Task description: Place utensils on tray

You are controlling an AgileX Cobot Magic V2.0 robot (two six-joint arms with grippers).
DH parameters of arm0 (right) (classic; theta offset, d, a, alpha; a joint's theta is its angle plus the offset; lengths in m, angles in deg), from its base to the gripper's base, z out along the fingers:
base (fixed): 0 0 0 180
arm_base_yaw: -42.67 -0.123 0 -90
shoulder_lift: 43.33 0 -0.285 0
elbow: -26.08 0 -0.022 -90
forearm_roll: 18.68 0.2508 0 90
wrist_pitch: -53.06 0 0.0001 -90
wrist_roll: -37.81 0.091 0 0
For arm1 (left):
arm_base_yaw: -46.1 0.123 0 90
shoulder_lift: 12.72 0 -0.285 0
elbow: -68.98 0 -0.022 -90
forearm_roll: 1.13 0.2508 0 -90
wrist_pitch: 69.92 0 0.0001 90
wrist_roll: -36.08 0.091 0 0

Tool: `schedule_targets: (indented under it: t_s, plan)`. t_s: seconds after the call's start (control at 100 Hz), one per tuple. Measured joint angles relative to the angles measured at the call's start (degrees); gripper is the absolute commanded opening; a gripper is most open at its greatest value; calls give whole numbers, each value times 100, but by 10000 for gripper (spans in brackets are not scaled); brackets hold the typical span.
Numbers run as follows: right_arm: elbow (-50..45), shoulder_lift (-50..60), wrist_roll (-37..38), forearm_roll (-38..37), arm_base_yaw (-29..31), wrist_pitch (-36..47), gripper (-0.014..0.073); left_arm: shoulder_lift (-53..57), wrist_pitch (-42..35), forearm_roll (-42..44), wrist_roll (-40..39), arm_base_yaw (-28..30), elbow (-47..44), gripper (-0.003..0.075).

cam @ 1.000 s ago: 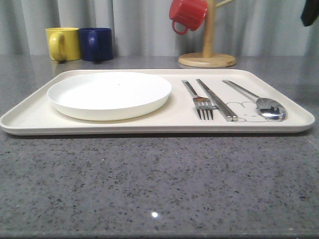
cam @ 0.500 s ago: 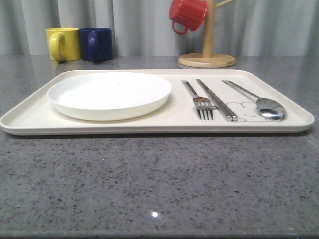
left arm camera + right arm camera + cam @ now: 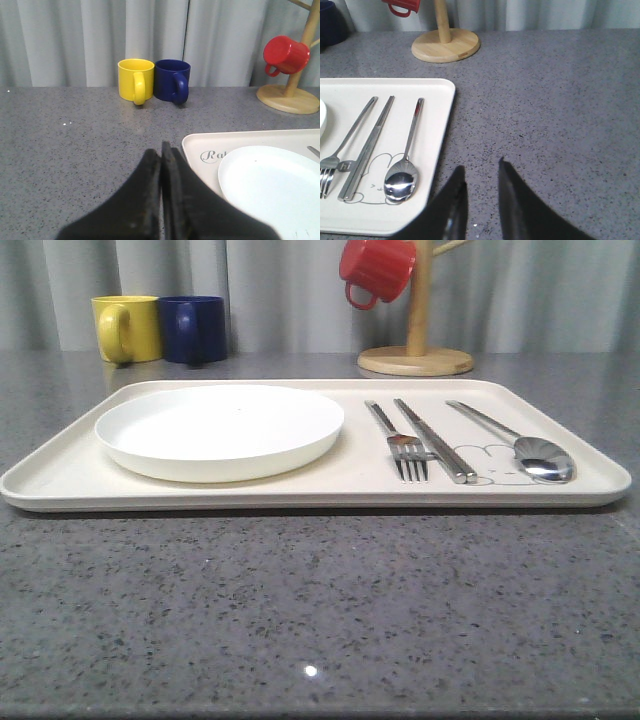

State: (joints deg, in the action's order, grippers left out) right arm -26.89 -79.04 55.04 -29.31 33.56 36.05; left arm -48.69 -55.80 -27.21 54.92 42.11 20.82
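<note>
The cream tray (image 3: 60, 480) lies across the middle of the grey table. On its right half rest a silver fork (image 3: 400, 443), a pair of flat chopsticks (image 3: 432, 438) and a spoon (image 3: 530, 452), side by side over the rabbit drawing. My right gripper (image 3: 481, 169) is open over bare table just off the tray's right edge (image 3: 447, 120), near the spoon (image 3: 402, 177), the chopsticks (image 3: 367, 150) and the fork (image 3: 340, 150). My left gripper (image 3: 161, 149) is shut and empty, beside the tray's left end (image 3: 200, 145).
A round white plate (image 3: 220, 428) fills the tray's left half. At the back left stand a yellow mug (image 3: 126, 328) and a blue mug (image 3: 193, 329). A wooden mug tree (image 3: 416, 340) with a red mug (image 3: 378, 268) stands at the back right.
A dark object at the top right corner of the front view earlier has gone. The utensils, tray and plate have not moved.
</note>
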Motion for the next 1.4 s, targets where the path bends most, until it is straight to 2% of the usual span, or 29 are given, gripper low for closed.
schedule_targets:
  t_s: [0.08, 1.09, 1.4]
  plan:
    - [0, 0, 0, 0, 0, 12, -73, 0, 0, 0, 0, 0, 0, -19]
    - [-88, 8, 0, -20, 0, 13, -69, 0, 0, 0, 0, 0, 0, -19]
    - [-1075, 728, -402, 329, 0, 1066, -69, 0, 0, 0, 0, 0, 0, -19]
